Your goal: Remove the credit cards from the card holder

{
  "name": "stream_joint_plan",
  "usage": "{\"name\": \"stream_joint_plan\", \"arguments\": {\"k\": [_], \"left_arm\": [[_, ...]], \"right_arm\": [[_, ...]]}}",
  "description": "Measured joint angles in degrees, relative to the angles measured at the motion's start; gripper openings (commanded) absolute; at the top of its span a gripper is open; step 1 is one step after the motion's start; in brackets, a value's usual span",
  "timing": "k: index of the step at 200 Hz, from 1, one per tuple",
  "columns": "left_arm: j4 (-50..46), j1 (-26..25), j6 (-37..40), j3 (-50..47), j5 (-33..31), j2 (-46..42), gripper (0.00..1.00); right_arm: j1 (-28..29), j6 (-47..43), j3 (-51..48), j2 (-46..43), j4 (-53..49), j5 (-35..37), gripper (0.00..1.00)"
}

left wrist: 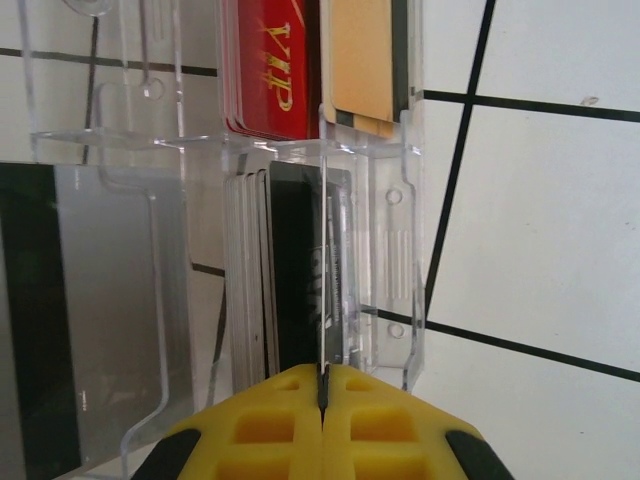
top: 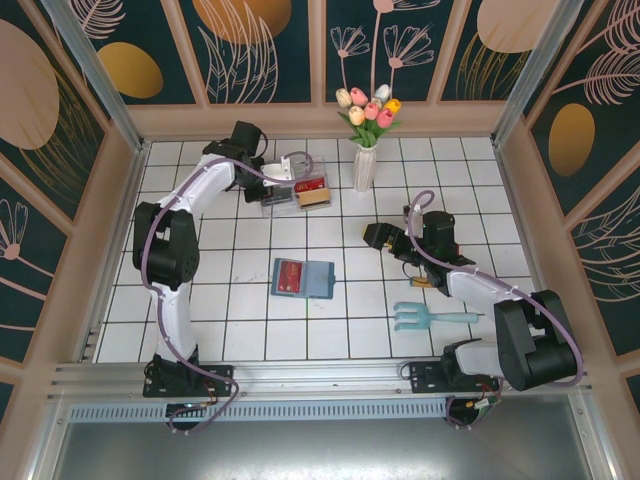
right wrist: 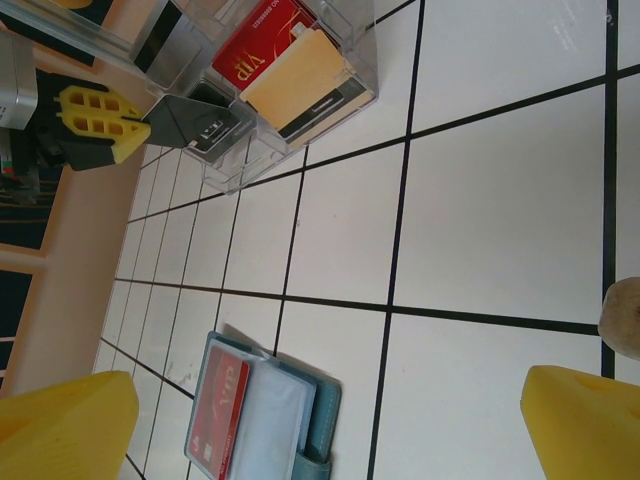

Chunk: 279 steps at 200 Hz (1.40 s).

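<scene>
- At the middle of the bench (top: 450, 180), slightly toward its near edge, the card holder (top: 302, 278) lies open and flat, its long axis running left to right.
- Toward the far edge, the clear tray (top: 272, 203) holds several cards.
- Right hand (top: 383, 238), fingers wide apart and empty, is the nearer one; the card holder lies to its near-left.
- Left hand (left wrist: 322, 400) is clamped on a dark card (right wrist: 195, 125), edge-on at the tray.
- One red card (top: 290, 276) shows in the card holder's left half.

clear tray (top: 272, 203), tulip vase (top: 364, 165), blue rake (top: 430, 318)
</scene>
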Motion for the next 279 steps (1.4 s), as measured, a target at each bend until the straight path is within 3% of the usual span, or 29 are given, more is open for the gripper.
{"name": "stream_joint_plan", "arguments": {"k": [143, 221, 279], "left_arm": [[5.6, 0.0, 0.4, -3.9, -0.3, 0.0, 0.0], [6.3, 0.0, -1.4, -3.9, -1.6, 0.3, 0.23], [6.7, 0.0, -2.3, -3.9, -0.7, 0.3, 0.26]], "right_arm": [[0.2, -1.1, 0.0, 0.0, 0.0, 1.0, 0.99], [1.5, -2.4, 0.0, 0.0, -0.1, 2.4, 0.99], [1.6, -2.6, 0.0, 0.0, -0.5, 2.8, 0.99]]}}
